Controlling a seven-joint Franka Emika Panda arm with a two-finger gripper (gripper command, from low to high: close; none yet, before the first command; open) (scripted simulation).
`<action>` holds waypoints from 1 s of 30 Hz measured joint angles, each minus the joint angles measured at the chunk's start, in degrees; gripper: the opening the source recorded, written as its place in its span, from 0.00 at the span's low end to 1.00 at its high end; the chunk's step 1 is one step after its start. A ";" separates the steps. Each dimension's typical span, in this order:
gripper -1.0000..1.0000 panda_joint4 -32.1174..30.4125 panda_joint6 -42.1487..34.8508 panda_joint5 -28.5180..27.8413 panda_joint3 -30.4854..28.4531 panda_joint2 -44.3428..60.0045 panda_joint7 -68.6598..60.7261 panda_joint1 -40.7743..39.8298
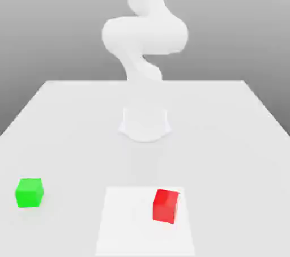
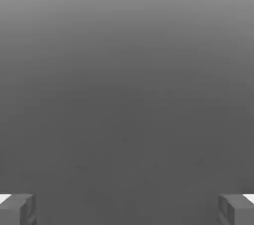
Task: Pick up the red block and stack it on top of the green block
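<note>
The red block [image 1: 166,205] is a small bright red cube resting on the white table near its front edge, a little to the exterior view's right of centre. The green block [image 1: 29,192], a cube of the same size, sits apart from it toward the exterior view's left. My white arm [image 1: 144,35] rises from its base [image 1: 145,124] and curls high above the back half of the table, far from both cubes. In the hand view my gripper [image 2: 127,209] is open: its grey fingertips [image 2: 17,209] stand wide apart with nothing between them, facing a plain grey background.
The table [image 1: 68,114] is flat and white. A brighter white square patch [image 1: 127,225] lies flat on it at the front centre, and the red cube stands on its right part. Between the two cubes is a wide strip of bare surface.
</note>
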 joint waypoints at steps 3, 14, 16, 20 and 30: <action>0.50 -2.92 3.13 -0.76 -1.76 5.41 -7.25 2.70; 0.50 -13.13 14.04 -1.35 -7.75 24.36 -34.10 11.11; 0.50 -14.99 16.04 -1.10 -8.66 27.82 -39.24 12.47; 0.50 -18.71 20.03 -0.08 -9.64 34.79 -49.89 14.46; 0.50 -21.57 33.86 7.50 -5.41 54.02 -67.42 13.11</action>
